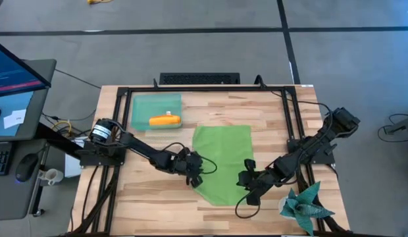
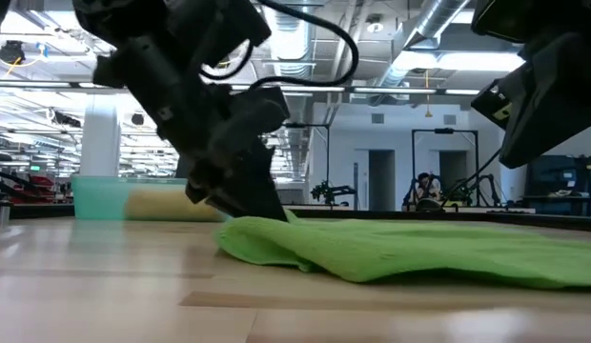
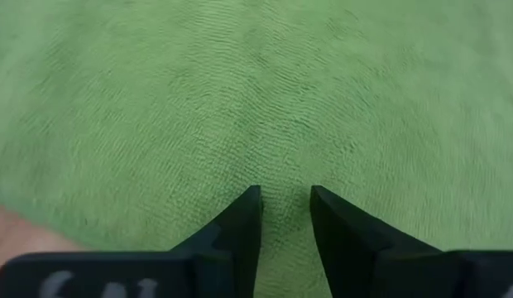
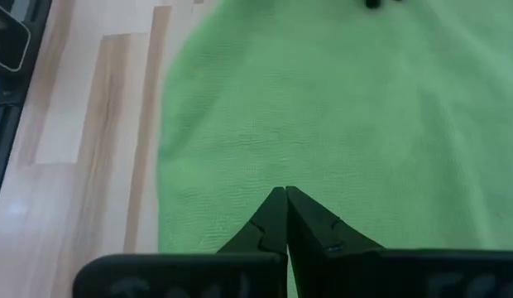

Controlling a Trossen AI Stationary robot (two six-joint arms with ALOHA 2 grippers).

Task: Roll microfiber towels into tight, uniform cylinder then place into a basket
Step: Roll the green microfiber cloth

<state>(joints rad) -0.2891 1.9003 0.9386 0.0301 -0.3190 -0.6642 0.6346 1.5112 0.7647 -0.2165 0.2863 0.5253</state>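
**High view: green towel being flanked by both grippers at its near end**

High view is showing the lime green towel point(image 1: 222, 161) lying flat on the table point(image 1: 151, 197), its long axis running from the far side toward the near edge; the left gripper point(image 1: 194, 170) is being held at the towel's left edge near the near corner, while the right gripper point(image 1: 249, 179) is being held at the opposite edge, so the cloth is lying between the two, each arm about equally near its own side. From the left wrist view, the left fingers point(image 3: 240, 232) are being held slightly apart over the cloth, with a narrow gap between them; whether fabric is being pinched cannot be told. The right fingers point(image 4: 277, 219) are being pressed together at the towel's edge; a held fold cannot be confirmed. Judged from this, the roll is likely being started from the near end, toward the far side. The towel is appearing soft, finely ribbed and slightly bunched at the left edge; the orange towel point(image 1: 165, 120) is lying rolled in the basket point(image 1: 141, 108).
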